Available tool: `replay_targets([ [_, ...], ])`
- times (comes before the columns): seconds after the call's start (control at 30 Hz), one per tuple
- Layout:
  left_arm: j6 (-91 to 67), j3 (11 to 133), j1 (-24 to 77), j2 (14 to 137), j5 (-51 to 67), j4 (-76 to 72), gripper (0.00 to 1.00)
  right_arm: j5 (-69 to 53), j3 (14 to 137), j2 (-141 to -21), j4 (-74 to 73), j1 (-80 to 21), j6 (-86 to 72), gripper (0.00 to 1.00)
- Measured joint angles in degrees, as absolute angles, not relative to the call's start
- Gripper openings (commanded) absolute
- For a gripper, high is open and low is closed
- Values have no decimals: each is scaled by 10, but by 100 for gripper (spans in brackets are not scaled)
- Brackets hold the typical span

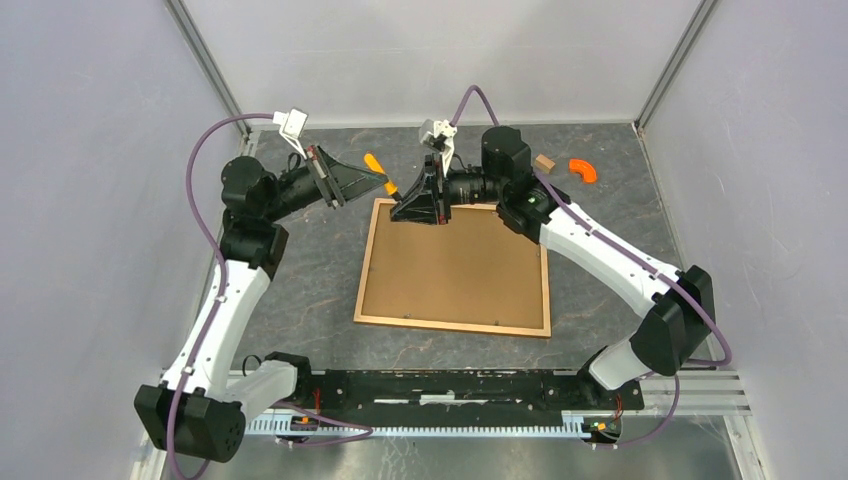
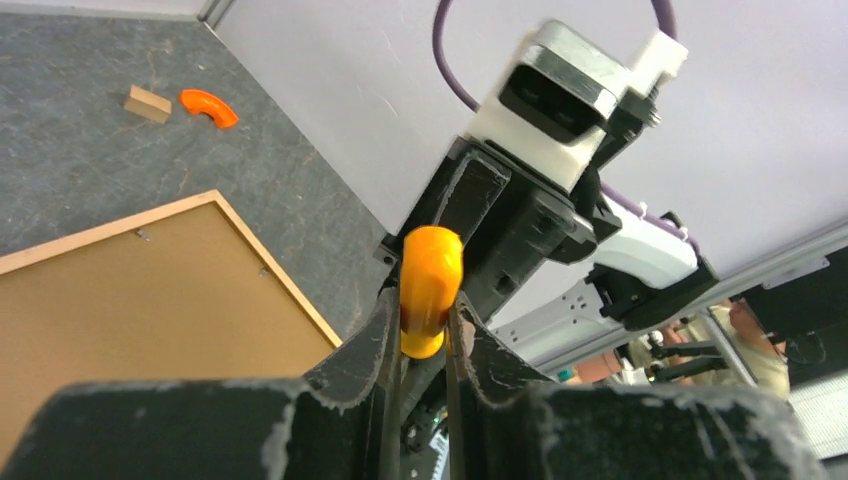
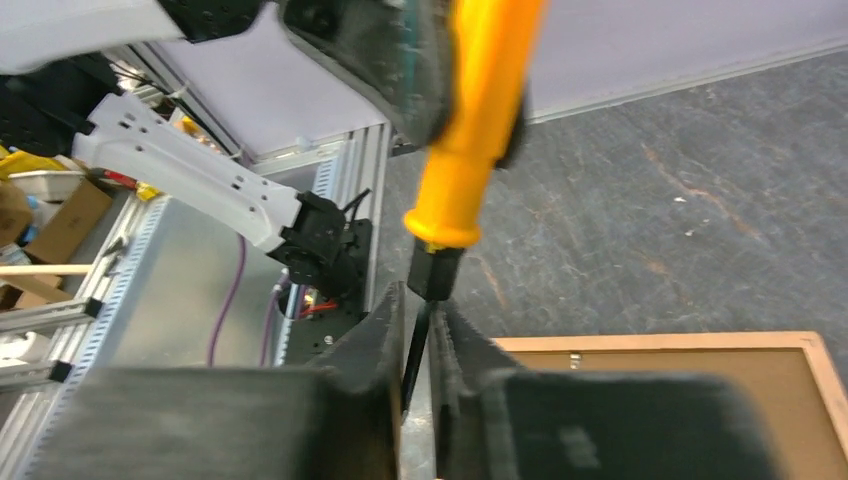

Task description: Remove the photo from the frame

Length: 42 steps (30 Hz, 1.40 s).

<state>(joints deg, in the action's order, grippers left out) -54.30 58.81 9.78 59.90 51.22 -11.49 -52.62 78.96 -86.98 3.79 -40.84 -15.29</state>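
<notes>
**Grey desk, frame face down, two end effectors on one screwdriver**

Grey mottled desk [image 1: 300, 290] carries the frame [image 1: 452, 327] lying flat with its brown backing board [image 1: 455, 265] facing up. Its wider side runs left to right and the photo is hidden. The left end effector [image 1: 383, 180] is just beyond the frame's far left corner, clamped on the orange handle of a screwdriver [image 1: 374, 162]. The right end effector [image 1: 400, 208] is above that corner, pinching the tool's black shaft.

I see the frame [image 1: 452, 322] flat on the bench [image 1: 300, 290], mid-way, with the backing board [image 1: 455, 268] in it. The screwdriver [image 1: 378, 168] hangs by its far left corner, between both jaws. Far right, a block [image 1: 543, 163] lies just left of a curved piece [image 1: 583, 170].
</notes>
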Motion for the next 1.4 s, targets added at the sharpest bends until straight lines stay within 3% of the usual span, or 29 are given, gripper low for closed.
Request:
replay_targets([
  [0.17,-467,605,100,578,522,-37,64,-512,790,-871,2,-405,-136,0],
  [0.33,-310,724,100,604,530,200,79,-517,790,-870,-72,-409,-47,0],
  [0.5,-151,812,100,643,532,393,80,-510,790,-870,-162,-409,49,0],
  [0.73,-41,812,117,682,532,551,74,-475,790,-863,-252,-428,144,0],
  [1.17,-42,726,171,680,536,545,52,-443,790,-863,-295,-464,184,0],
  [1.4,-64,703,171,679,559,506,47,-429,790,-865,-297,-472,183,0],
])
